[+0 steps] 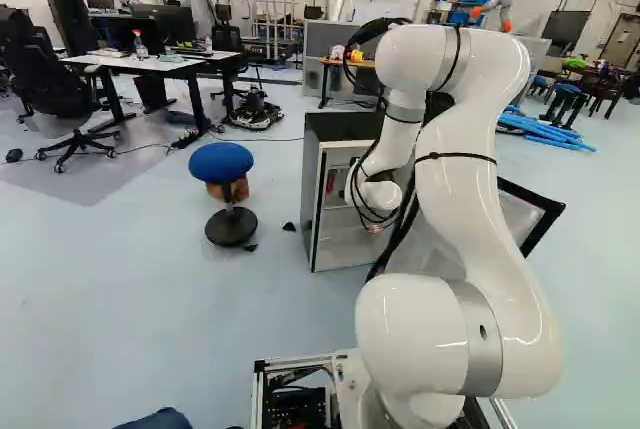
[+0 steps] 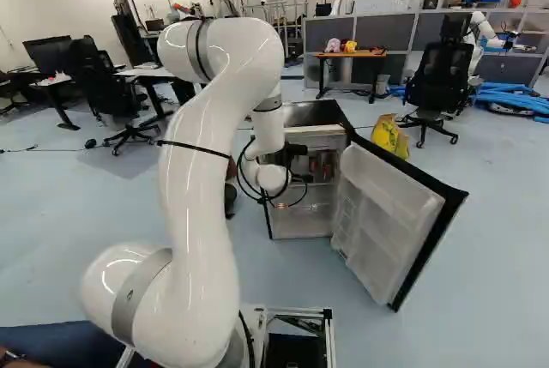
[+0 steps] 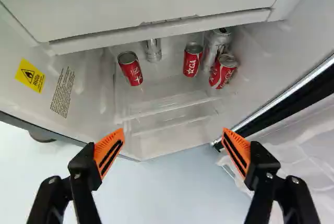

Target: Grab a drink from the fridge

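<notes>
The black gripper (image 2: 294, 152) is in front of the open fridge (image 2: 313, 115) in the right base view. In the wrist view the gripper (image 3: 171, 141) stands wide open, nothing between its orange pads. Ahead of it, on a clear shelf inside the fridge, are three red cans: one alone (image 3: 130, 69), one in the middle (image 3: 192, 60) and one (image 3: 223, 71) close to a silver can (image 3: 217, 44). A clear container (image 3: 153, 50) stands between the lone can and the middle one, partly hidden by the compartment above.
The fridge door (image 2: 390, 214) stands swung wide beside the arm. A blue stool (image 1: 221, 161) is near the fridge's other side. Behind are desks, a black chair (image 2: 435, 85), a yellow bag (image 2: 390, 136) and another robot (image 2: 480, 33).
</notes>
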You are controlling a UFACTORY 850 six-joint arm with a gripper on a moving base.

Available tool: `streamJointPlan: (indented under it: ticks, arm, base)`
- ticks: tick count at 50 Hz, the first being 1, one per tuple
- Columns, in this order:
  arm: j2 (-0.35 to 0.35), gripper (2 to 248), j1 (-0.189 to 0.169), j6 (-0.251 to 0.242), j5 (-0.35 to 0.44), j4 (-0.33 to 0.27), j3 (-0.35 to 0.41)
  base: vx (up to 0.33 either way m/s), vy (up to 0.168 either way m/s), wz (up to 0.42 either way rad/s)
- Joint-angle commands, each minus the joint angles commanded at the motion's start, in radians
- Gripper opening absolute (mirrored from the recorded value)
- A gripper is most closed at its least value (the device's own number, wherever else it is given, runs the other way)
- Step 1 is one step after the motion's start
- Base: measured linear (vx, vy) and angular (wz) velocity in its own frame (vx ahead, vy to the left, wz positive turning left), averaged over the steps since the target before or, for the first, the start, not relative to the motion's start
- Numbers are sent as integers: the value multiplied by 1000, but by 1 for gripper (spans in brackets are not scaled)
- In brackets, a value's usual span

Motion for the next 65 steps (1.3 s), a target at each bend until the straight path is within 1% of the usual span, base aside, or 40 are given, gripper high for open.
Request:
streamJointPlan:
  ticks: [29, 65]
  arm:
    - [-96, 247, 0, 0, 101, 3, -54]
    - [-213, 247, 0, 0, 252, 43, -124]
  base:
    - [0, 0, 0]
    - [0, 0, 0]
